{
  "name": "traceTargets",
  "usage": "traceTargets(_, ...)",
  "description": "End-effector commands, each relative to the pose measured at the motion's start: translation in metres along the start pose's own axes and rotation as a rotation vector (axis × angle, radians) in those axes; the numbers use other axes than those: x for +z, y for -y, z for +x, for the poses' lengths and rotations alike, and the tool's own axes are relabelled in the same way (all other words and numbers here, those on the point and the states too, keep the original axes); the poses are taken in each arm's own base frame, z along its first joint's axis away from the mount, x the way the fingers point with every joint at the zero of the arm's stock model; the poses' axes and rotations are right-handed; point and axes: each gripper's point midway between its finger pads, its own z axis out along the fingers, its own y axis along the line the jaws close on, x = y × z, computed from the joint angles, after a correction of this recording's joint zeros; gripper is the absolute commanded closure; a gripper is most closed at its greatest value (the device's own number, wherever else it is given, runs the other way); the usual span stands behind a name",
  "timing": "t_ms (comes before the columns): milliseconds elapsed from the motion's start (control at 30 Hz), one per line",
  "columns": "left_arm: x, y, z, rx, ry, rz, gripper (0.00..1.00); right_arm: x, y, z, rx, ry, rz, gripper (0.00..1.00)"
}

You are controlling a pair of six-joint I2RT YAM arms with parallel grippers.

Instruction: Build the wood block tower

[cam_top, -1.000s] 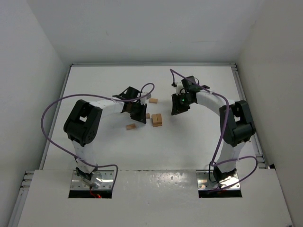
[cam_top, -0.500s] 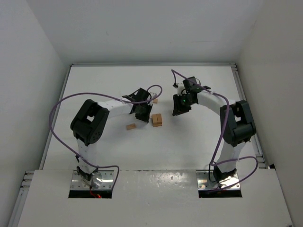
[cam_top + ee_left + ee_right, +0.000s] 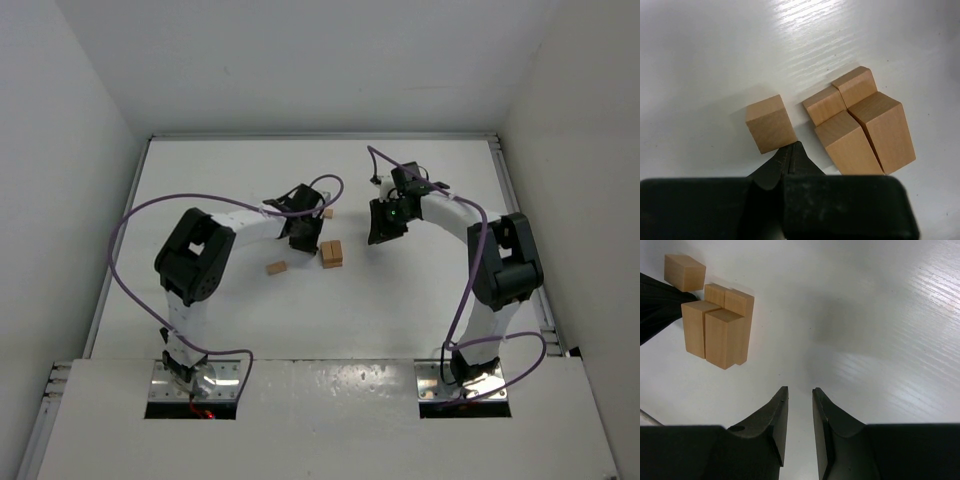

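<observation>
Your left end effector (image 3: 790, 149) is closed, its black fingers pressed together with nothing between them. The tips sit at the near corner of a small light-tan wooden cube (image 3: 770, 123); whether they touch it cannot be told.

Just right of that cube, across a narrow strip of white counter (image 3: 400, 300), stands the tower (image 3: 857, 122). It is four tan wooden blocks on end, packed tight in a two-by-two cluster, and in the left wrist view the near pair looks taller than the far pair.

Seen from above, the tower (image 3: 331, 253) sits near the middle of the counter, with the left end effector (image 3: 303, 228) just to its far left. Your right end effector (image 3: 382, 228) hangs to the far right of the tower and apart from it.

In the right wrist view, the right end effector (image 3: 799, 390) has its two dark fingers slightly parted, a narrow gap between them. It holds nothing and is over bare counter. In that view the tower (image 3: 717, 330) and the cube (image 3: 685, 271) lie up and to the left.

Two more tan wooden blocks lie loose on the counter. One short block (image 3: 277, 267) is to the near left of the tower, well apart from it. Another block (image 3: 327, 212) is on the far side, partly hidden behind the left arm's wrist.
</observation>
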Motion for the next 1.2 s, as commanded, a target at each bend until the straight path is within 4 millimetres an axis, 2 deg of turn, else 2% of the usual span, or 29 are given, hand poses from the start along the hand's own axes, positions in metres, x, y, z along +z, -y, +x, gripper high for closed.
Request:
traceTargets(0, 0.011, -0.012, 0.017, -0.028, -0.038, -0.119, 0.99, -0.014, -0.003, -0.014, -0.007, 0.066, 0.0, 0.73)
traceTargets(267, 0.005, -0.001, 0.018, 0.0, -0.02, -0.187, 1.0, -0.015, -0.003, -0.016, -0.002, 0.072, -0.002, 0.73)
traceTargets(500, 0.008, 0.005, 0.023, -0.031, -0.039, -0.159, 1.0, -0.017, -0.001, -0.014, -0.002, 0.075, 0.001, 0.73)
traceTargets(633, 0.008, 0.007, 0.024, -0.031, -0.044, -0.149, 0.96, -0.018, 0.0, -0.015, 0.004, 0.077, -0.002, 0.73)
traceTargets(700, 0.011, 0.007, 0.027, -0.032, -0.056, -0.144, 0.89, -0.018, 0.001, -0.014, 0.005, 0.075, 0.0, 0.73)
traceTargets(1167, 0.011, 0.006, 0.031, -0.05, -0.063, -0.148, 0.84, -0.018, 0.0, -0.016, 0.007, 0.078, -0.005, 0.72)
